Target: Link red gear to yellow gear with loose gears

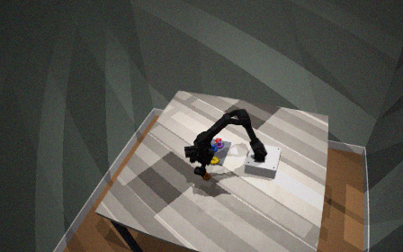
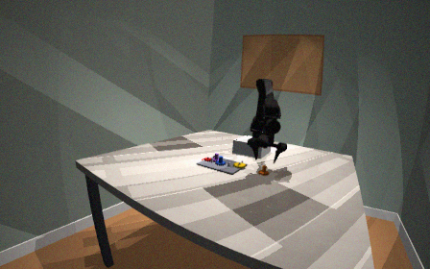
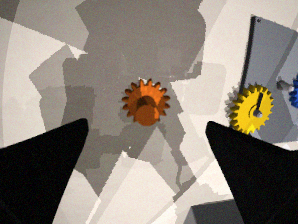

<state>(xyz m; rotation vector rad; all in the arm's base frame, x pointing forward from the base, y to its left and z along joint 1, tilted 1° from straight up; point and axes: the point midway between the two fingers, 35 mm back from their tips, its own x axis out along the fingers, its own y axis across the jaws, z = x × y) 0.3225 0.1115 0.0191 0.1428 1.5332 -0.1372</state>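
Observation:
An orange gear (image 1: 207,176) (image 2: 264,170) (image 3: 146,102) with a knob stands on the table, off the board. My gripper (image 2: 266,160) (image 3: 148,125) is wide open and empty above it, a finger on either side in the wrist view. The grey board (image 1: 221,155) (image 2: 212,166) (image 3: 272,45) holds the yellow gear (image 1: 214,160) (image 2: 240,165) (image 3: 244,111) with a black stripe, a blue gear (image 1: 214,148) (image 2: 221,161) (image 3: 295,93), a purple gear (image 1: 220,145) (image 2: 216,157) and the red gear (image 1: 218,140) (image 2: 207,158). A bare peg (image 3: 284,84) stands between blue and yellow.
The light grey robot base (image 1: 259,170) (image 2: 246,147) stands on the table (image 1: 266,202) (image 2: 169,180), beyond the board in the exterior view. The board lies right of the gripper in the wrist view, with the yellow gear nearest the right finger.

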